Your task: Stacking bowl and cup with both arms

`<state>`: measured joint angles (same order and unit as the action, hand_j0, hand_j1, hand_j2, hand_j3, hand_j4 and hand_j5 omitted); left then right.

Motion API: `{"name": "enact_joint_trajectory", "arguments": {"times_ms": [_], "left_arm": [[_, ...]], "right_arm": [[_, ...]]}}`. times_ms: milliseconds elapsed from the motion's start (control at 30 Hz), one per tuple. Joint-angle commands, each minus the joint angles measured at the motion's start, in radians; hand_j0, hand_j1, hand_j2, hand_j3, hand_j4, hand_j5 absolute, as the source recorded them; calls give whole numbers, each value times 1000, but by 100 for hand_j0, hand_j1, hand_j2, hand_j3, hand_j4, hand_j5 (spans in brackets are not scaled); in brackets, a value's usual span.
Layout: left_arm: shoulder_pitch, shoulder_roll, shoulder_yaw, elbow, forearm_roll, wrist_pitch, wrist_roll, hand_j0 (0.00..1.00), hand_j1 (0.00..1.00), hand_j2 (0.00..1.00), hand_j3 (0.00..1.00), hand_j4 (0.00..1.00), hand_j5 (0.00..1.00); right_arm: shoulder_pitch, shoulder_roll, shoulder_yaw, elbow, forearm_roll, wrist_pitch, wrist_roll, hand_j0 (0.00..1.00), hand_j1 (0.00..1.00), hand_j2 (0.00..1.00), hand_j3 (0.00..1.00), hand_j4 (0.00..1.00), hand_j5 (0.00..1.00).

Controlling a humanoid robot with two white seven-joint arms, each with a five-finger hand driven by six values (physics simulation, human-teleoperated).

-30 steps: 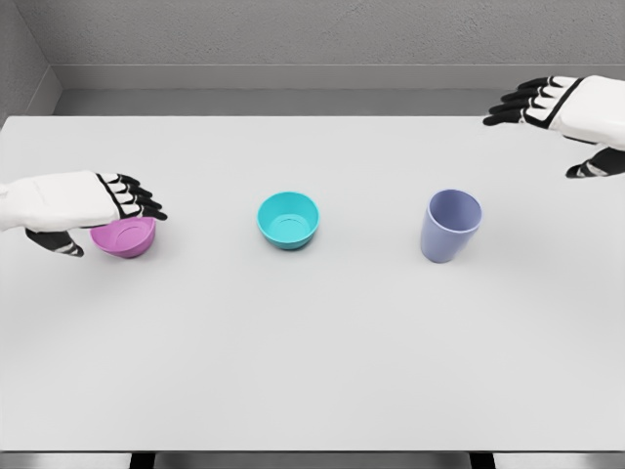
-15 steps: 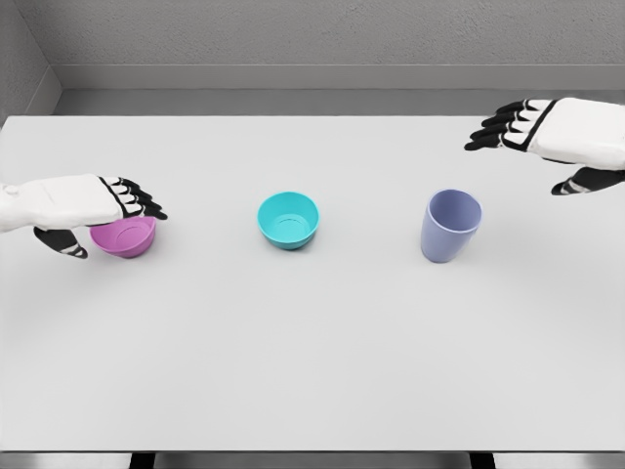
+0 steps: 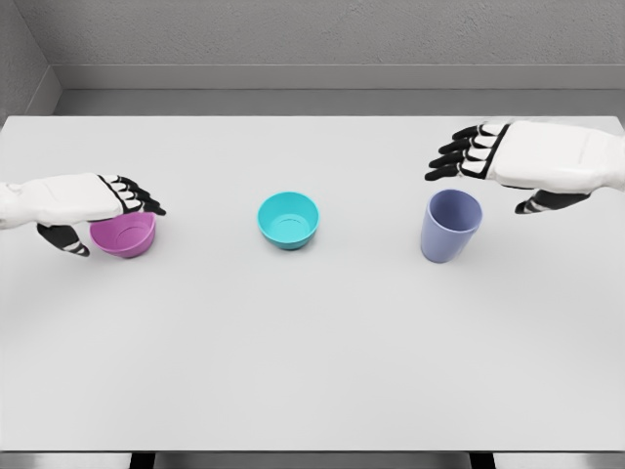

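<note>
Teal bowl [image 3: 288,219] sits upright near the middle of the white table [image 3: 312,352], mouth up, nothing inside it, nothing touching it.

Lavender cup [image 3: 450,226] stands upright to the right of the teal bowl, well apart from it, mouth open to the ceiling and leaning slightly toward the far right in this view.

Pink bowl [image 3: 124,234] stands upright to the left of the teal bowl, also well apart. All three vessels line up roughly in one row across the table.

Left hand [image 3: 83,202] lies palm down over the pink bowl, covering the far-left part of its rim. Its fingers [image 3: 140,198] reach flat over the bowl's far edge, only slightly bent; the thumb [image 3: 64,239] hangs down beside the bowl's left wall. Whether any fingertip actually presses the bowl I cannot tell. The grip is not closed round it; the hand reads as relaxed and spread, holding nothing.

Right hand [image 3: 527,161] hovers palm down above and just behind the lavender cup, to its right. Dark fingertips [image 3: 451,158] point left, extended and a little apart from one another; the thumb [image 3: 547,202] sits below the palm, near the cup's right side. No contact with the cup is visible. Hand is unclenched, carrying nothing.

Grey wall [image 3: 312,39] runs behind the table's far edge.
</note>
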<state>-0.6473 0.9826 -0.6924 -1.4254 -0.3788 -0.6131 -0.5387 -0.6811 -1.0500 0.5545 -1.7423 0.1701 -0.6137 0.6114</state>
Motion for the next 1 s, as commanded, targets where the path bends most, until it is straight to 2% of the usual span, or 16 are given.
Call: {"name": "enact_joint_trajectory", "arguments": {"times_ms": [0,500,967], "left_arm": [[0,-4,1,5,4,2,0,100,100,100,100,100,100],[-8,-32,-7,29,-22,2,0,100,100,100,100,100,100],[-14,-55,-16,57,-37,2,-1,100,100,100,100,100,100]], "right_arm": [[0,1,21,-11,-4,3,0,100,100,100,100,100,100],[-8,22,38,-10,0,3,0,100,100,100,100,100,100],[-8,41,58,21,60,3,0,100,100,100,100,100,100]]}}
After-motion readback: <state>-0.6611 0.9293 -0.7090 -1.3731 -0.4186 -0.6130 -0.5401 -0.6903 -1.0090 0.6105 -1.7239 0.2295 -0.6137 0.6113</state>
